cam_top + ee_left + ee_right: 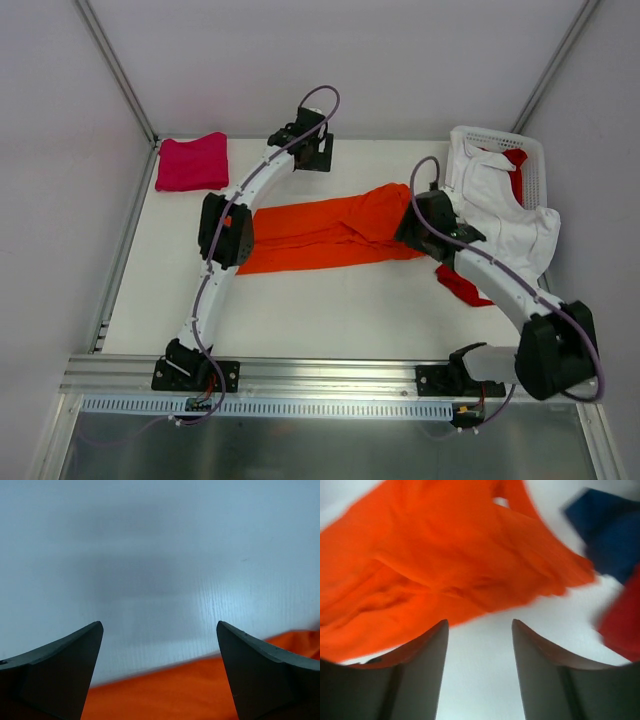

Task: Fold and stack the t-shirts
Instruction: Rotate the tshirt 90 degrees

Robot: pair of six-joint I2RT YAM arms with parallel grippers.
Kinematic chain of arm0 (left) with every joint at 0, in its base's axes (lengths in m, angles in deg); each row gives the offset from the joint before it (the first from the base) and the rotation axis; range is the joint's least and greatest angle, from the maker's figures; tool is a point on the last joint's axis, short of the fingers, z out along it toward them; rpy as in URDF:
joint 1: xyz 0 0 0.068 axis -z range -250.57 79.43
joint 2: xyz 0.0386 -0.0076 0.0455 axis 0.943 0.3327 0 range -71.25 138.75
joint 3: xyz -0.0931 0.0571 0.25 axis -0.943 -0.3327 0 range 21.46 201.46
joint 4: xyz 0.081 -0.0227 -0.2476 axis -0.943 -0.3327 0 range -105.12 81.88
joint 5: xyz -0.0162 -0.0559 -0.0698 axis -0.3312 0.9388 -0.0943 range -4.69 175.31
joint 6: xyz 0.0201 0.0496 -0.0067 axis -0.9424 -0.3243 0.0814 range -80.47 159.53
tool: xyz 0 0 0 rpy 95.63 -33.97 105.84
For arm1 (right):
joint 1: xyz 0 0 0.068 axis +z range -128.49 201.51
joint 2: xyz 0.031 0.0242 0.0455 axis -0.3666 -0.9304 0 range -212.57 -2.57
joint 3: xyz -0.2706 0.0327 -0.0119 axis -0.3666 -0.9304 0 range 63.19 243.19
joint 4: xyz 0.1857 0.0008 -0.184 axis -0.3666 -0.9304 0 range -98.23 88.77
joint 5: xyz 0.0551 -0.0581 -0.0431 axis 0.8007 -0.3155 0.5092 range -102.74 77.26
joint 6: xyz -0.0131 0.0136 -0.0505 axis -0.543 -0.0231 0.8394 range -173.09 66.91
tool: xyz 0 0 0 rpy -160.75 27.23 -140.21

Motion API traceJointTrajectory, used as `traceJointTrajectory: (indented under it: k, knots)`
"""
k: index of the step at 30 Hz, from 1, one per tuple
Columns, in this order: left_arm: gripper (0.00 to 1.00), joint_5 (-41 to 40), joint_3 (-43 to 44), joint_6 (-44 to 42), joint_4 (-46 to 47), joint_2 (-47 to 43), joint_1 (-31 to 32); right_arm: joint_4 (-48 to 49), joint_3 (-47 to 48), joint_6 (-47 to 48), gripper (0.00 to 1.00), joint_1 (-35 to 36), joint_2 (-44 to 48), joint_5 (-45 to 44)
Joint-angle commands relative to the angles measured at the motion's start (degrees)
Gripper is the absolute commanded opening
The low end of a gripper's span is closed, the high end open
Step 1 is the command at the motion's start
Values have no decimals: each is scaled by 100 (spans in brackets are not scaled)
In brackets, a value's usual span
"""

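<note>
A spread t-shirt (pixel 330 232) lies across the middle of the surface (pixel 330 310). A folded t-shirt (pixel 192 162) sits in the far left corner. The basket (pixel 500 135) stands far right, a draped t-shirt (pixel 505 215) hanging over its rim.

White desk (pixel 330 310), matte and flat. Far right corner: white plastic slotted basket (pixel 497 133), back rim close to the rear wall. Near edge of desk: aluminium rail (pixel 330 372) running the full width, and just in front of it a white slotted cable strip (pixel 300 407). A side rail (pixel 122 245) of metal follows the left edge. Pale walls (pixel 340 60) enclose three sides. Grey struts (pixel 112 65) slant up from the rear corners.
</note>
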Motion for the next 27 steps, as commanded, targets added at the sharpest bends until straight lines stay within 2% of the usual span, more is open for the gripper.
traceJointTrajectory:
  k: [1, 2, 3, 4, 8, 12, 20, 23, 27]
  knots:
    - [99, -513, -275, -24, 190, -1172, -16, 889, 1074, -76, 53, 55, -1104, 962]
    - [98, -566, -564, 21, 199, -1295, -16, 925, 1295, -128, 11, 55, -1394, 1043]
    - [97, -619, -723, 82, 199, -1540, -25, 908, 1524, -137, 1, 55, -1954, 1096]
    - [97, -732, -1003, 109, 216, -1647, -25, 890, 1961, -137, 1, 55, -2221, 1236]
    - [96, -943, -1593, 188, 216, -2244, -42, 636, 2571, -234, 0, 55, -3084, 1290]
    - [95, -1146, -2121, 372, 225, -2675, -51, 407, 2546, -680, 1, 20, -3392, 1115]
    - [94, -1261, -3036, 689, 269, -3168, -77, 275, 1817, -1156, 1, 38, -2953, 500]
    - [93, -1094, -3177, 899, 260, -3212, -69, -32, 2017, -1306, 1, -32, -3390, 384]
    - [92, -962, -3370, 1058, 269, -3335, -69, -270, 2519, -1456, 0, -269, -4068, 831]
